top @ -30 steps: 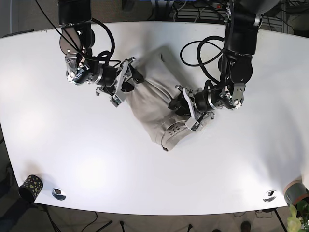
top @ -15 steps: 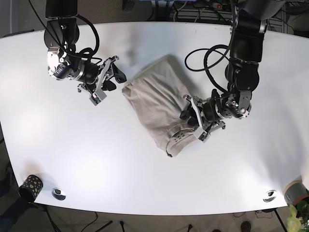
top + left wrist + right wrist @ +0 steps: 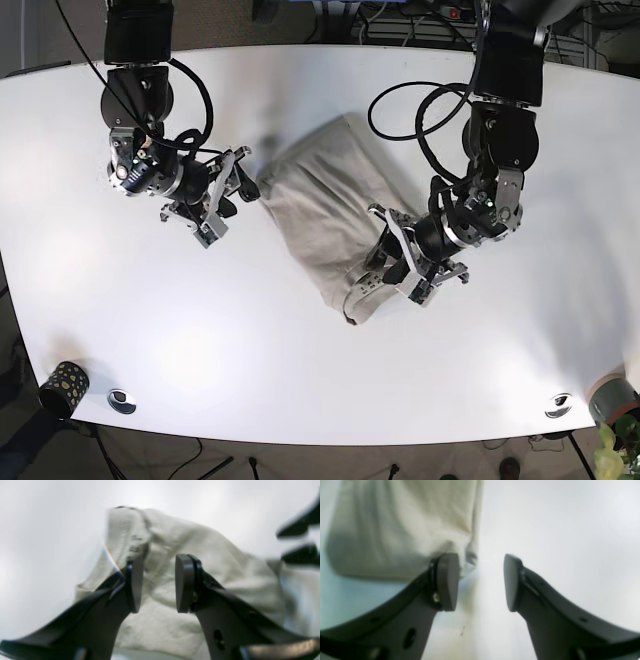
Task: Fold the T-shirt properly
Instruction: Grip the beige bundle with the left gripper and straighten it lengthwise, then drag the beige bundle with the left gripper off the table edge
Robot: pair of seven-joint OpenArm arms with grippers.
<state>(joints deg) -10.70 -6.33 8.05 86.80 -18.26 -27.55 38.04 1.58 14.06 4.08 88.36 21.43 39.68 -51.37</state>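
T-shirt (image 3: 325, 215) lies mid-desk (image 3: 200, 340) as a narrow folded strip running diagonally, printed end toward my left arm. My left end effector (image 3: 156, 583) is part open over the bunched printed end, gripping nothing. My right end effector (image 3: 480, 582) is also empty, just beside the strip's far edge, one pad (image 3: 447, 581) by the hem. Looks mid-fold: next probably pinch an end and carry it over the other, keeping edges aligned.
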